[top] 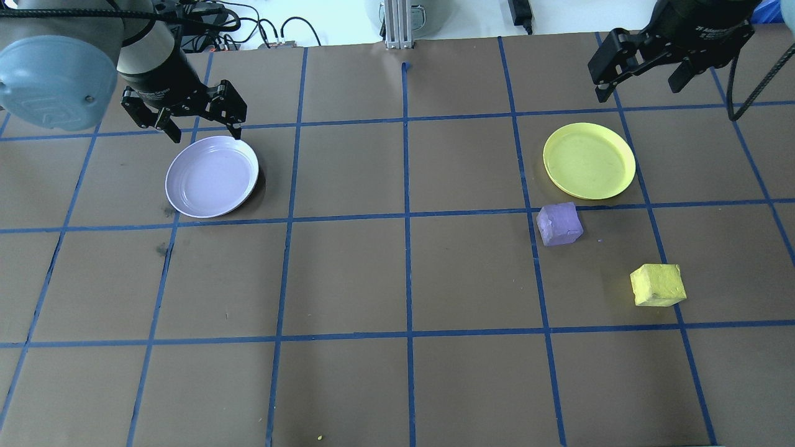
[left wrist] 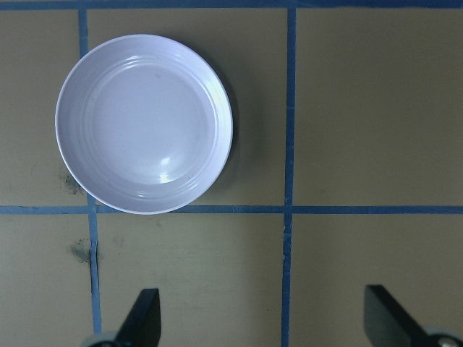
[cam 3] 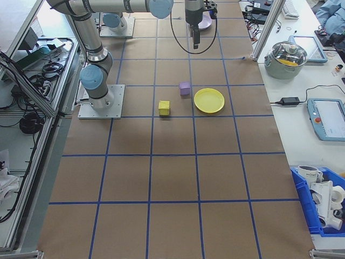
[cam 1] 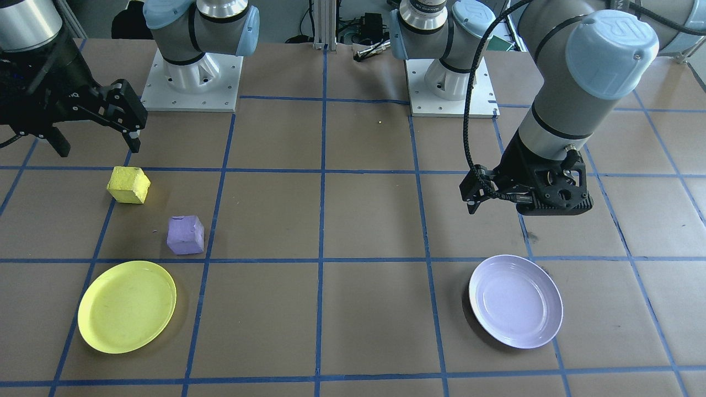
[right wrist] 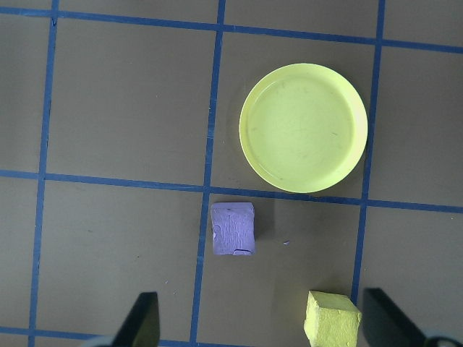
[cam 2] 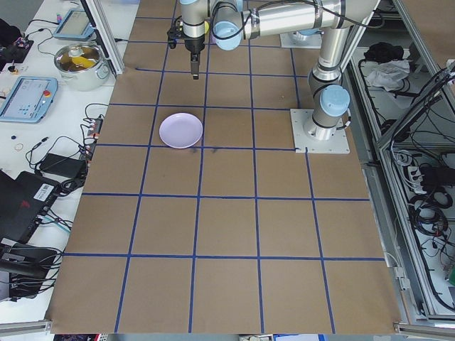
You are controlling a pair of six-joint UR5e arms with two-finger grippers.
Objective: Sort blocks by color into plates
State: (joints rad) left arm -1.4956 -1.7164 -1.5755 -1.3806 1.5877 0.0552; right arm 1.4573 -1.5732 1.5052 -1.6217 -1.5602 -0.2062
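Two blocks lie on the brown table on my right side: the yellow block [top: 658, 285] [right wrist: 331, 318] and the purple block [top: 559, 224] [right wrist: 233, 228]. The yellow plate [top: 589, 160] [right wrist: 304, 129] lies just beyond the purple block, with nothing in it. Hovering high above this group, my right gripper [top: 638, 90] [right wrist: 264, 322] is open and holds nothing. Over on my left side rests the lavender plate [top: 212, 177] [left wrist: 145, 123], also bare inside. My left gripper [top: 203, 128] [left wrist: 264, 318] hangs open and empty above that plate's near rim.
Blue tape lines divide the table into squares. The two arm bases [cam 1: 193, 82] [cam 1: 452, 82] stand at the robot's edge of the table. Beyond the far edge, a side bench holds a pot [cam 3: 289, 56], a tablet [cam 3: 329, 118] and cables.
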